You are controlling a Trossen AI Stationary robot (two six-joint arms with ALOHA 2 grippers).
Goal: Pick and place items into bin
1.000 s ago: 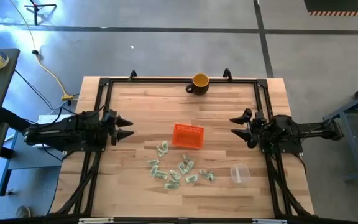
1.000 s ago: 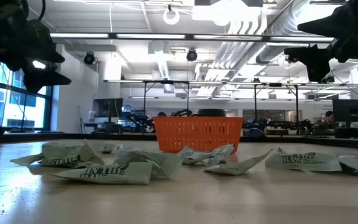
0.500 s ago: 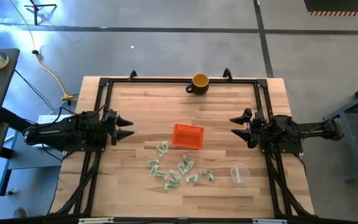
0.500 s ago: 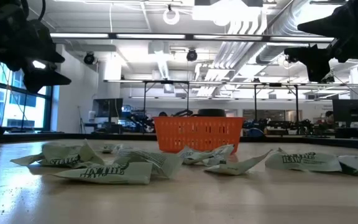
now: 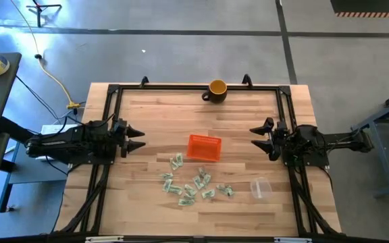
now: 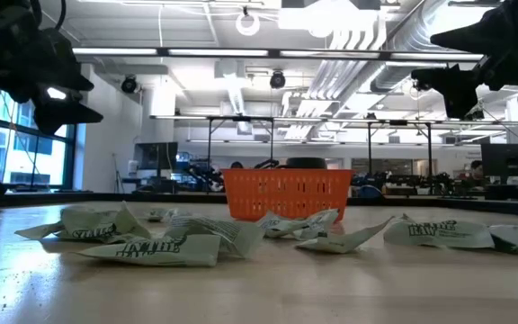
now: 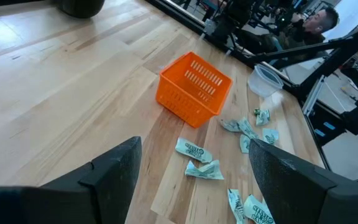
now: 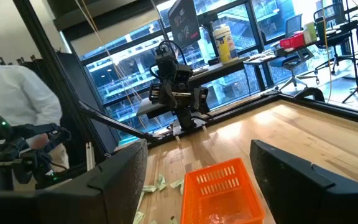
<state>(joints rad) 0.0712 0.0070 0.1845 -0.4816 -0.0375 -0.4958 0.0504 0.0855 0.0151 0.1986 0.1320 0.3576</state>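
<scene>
Barely begun — packets lying loose beside the basket; left gripper and right gripper waiting wide, holding nothing.

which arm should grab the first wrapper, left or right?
Slight edge to the left: the left gripper is open, and the wrapper sits on its side of the bin. The right gripper, also open, waits across the table, nearer the clear cup.

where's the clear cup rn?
In the high view the cup lies on the table's right side near the front edge, right of the wrappers, below the right pincer.
</scene>
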